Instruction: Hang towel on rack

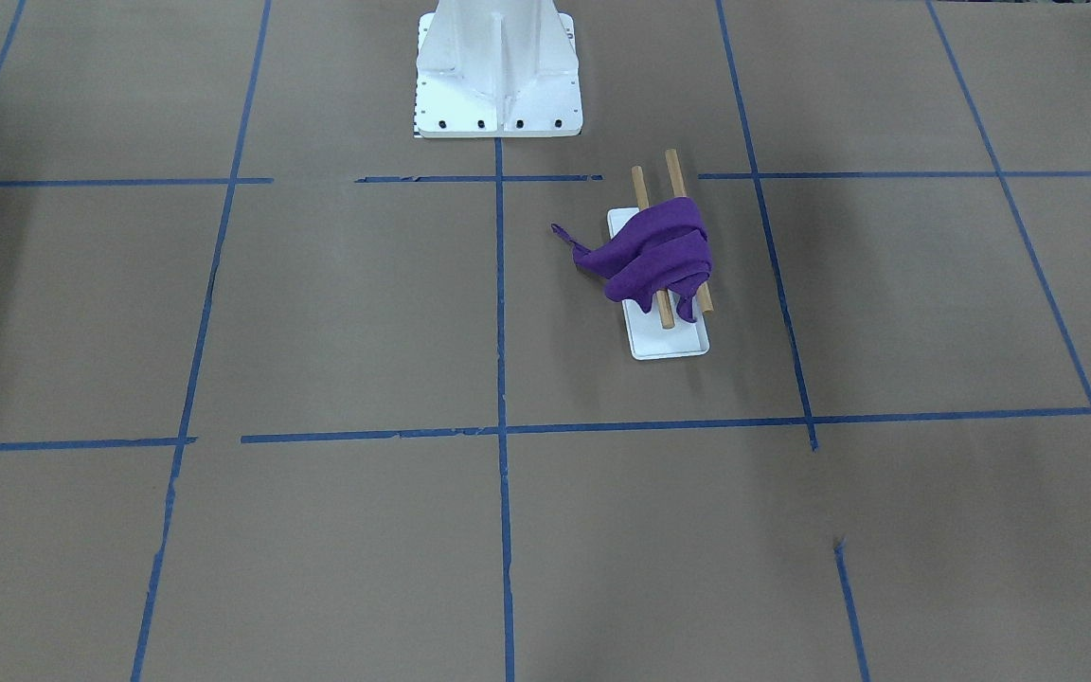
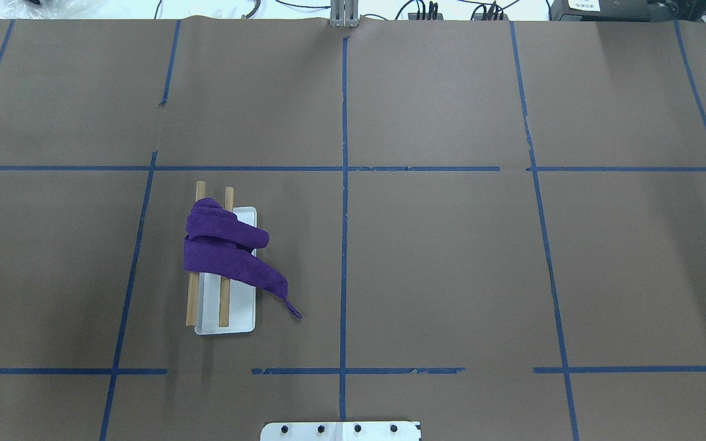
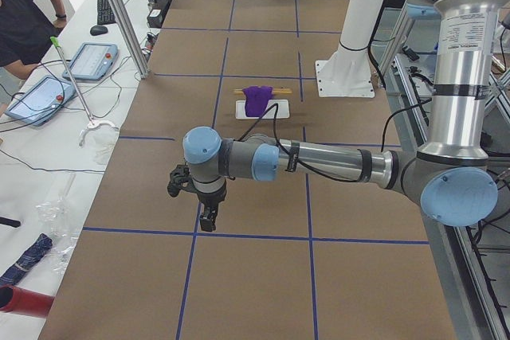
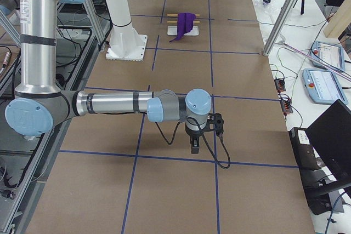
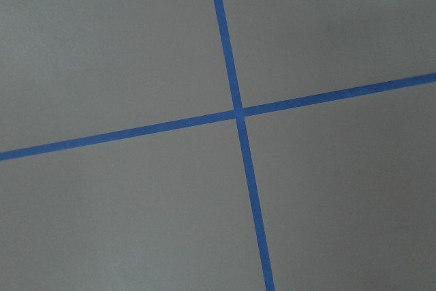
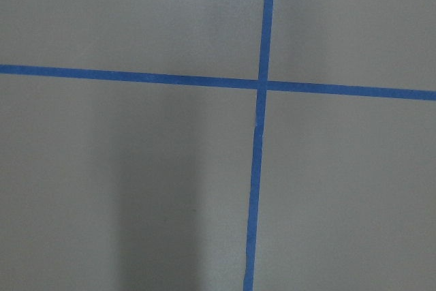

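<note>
- Neither gripper's state can be told. The left gripper and the right gripper each show only in a side view, too small to say spread or pressed together. Both wrist views show no fingers, only bare paper and crossed blue tape.
- The towel lies bunched over the rack, draped across both dowels near their middle. One corner trails off the base toward the table's centre line and touches the paper.
- The rack's long axis, and the dowels', runs from the robot's side toward the far edge. The towel's main fold crosses it roughly square, and the trailing tail lies on a diagonal.
- The rack sits in the robot's left half of the table, between the centre tape line and the next one out and forward of the white pedestal.
- Both grippers hang well above tape crossings at opposite table ends, well apart from the rack. From the left gripper, the towel lies inward, toward the table's middle.
- Judgement: the left arm is the nearer one. The hang looks done, though untidy, and any tidying would be its job.
- Count: towel 1; rack 1; dowels 2; base 1; arms 2; pedestal 1.
</note>
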